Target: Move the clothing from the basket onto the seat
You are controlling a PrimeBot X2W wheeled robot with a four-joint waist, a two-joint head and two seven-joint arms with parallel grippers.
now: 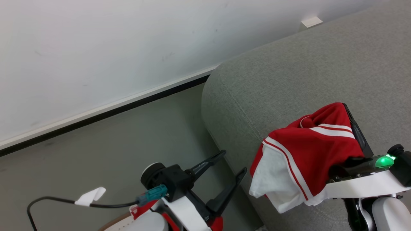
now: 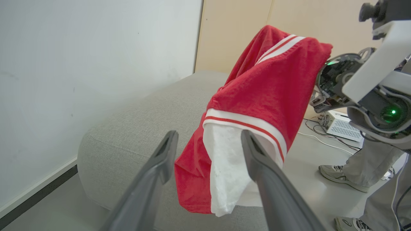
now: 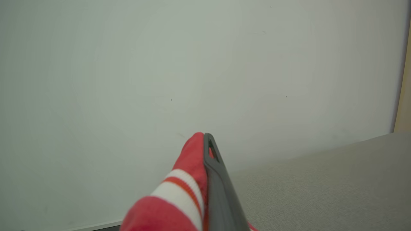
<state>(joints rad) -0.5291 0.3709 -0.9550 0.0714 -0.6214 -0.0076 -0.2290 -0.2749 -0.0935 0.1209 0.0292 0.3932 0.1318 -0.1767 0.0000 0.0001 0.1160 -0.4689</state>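
A red garment with white panels and striped trim (image 1: pixel 305 154) hangs over my right gripper (image 1: pixel 344 107), which is shut on it above the left end of the grey seat (image 1: pixel 273 80). The cloth covers one finger; the other dark finger (image 3: pixel 215 179) shows beside it in the right wrist view. My left gripper (image 1: pixel 232 163) is open and empty, low beside the seat and left of the garment, not touching it. From the left wrist, the garment (image 2: pixel 266 96) dangles beyond the spread fingers (image 2: pixel 257 160). A tan rim of the basket (image 1: pixel 110 224) and a bit of red cloth (image 1: pixel 220 223) peek out at the bottom edge.
A white wall with a dark baseboard (image 1: pixel 106 112) runs behind the grey floor (image 1: pixel 112 154). A black cable with a white tag (image 1: pixel 90 196) loops at the lower left. A person's shoes (image 2: pixel 337 173) and a white box (image 2: pixel 340 125) are on the floor beyond the seat.
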